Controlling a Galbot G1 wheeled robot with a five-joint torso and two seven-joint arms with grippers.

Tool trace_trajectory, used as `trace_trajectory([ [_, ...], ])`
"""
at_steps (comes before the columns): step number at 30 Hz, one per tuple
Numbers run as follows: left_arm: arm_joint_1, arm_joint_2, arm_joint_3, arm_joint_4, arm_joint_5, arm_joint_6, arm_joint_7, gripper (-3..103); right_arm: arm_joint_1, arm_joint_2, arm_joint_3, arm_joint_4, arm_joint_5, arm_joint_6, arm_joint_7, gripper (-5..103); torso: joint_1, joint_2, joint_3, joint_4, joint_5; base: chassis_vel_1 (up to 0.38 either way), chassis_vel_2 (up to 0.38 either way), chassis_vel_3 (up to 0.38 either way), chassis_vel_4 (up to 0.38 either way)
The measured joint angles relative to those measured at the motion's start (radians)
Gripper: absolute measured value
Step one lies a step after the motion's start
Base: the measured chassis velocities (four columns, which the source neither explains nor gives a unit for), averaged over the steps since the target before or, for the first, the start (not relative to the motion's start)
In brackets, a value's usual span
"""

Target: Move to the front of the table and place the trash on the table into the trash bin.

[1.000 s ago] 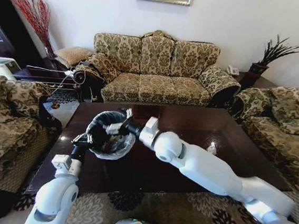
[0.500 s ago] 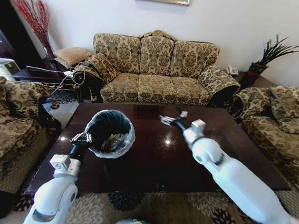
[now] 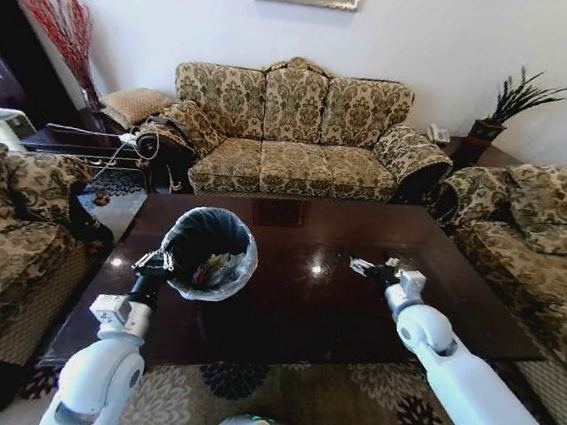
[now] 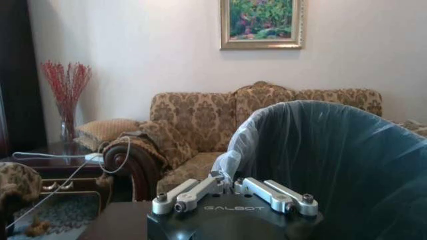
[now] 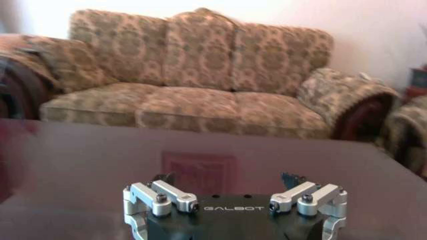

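Fingers of the left gripper (image 3: 154, 260) are pinching the rim of the trash bin (image 3: 209, 253), which is standing on the left part of the coffee table (image 3: 294, 309) with trash (image 3: 216, 263) lying inside (a few pale scraps). Off to the right, the right gripper (image 3: 370, 269) is hovering above the dark top, its fingers (image 5: 294, 178) spread and grasping nothing.

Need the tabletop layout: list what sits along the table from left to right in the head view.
left gripper → trash bin → table's bare glossy middle → right gripper
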Motion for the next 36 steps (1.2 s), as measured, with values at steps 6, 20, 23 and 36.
trace_trajectory([
  [6, 0.006, 0.000, 0.002, -0.006, 0.000, 0.000, 0.003, 3, 0.016, 0.058, -0.017, -0.119, -0.035, 0.030, 0.000, 100, 0.000, 0.000, 0.000, -0.0004, -0.0004, -0.279, -0.243, 0.258, 0.247],
  [20, 0.026, -0.004, 0.003, -0.015, 0.013, 0.000, 0.004, 3, 0.132, 0.182, -0.164, -0.347, -0.060, 0.050, -0.044, 100, 0.000, 0.000, 0.000, 0.0014, -0.0001, -0.037, -0.049, 0.050, 0.036],
  [23, 0.032, -0.007, 0.003, -0.019, 0.016, 0.000, 0.004, 3, 0.148, 0.194, -0.176, -0.377, -0.066, 0.050, -0.045, 100, 0.000, 0.000, 0.000, 0.0003, -0.0006, 0.031, 0.041, -0.014, 0.000],
  [36, 0.038, -0.008, 0.001, -0.023, 0.020, 0.000, 0.007, 3, 0.204, 0.216, -0.187, -0.474, -0.087, 0.086, -0.047, 84, 0.000, 0.000, 0.000, -0.0001, -0.0001, 0.000, 0.000, 0.000, 0.000],
])
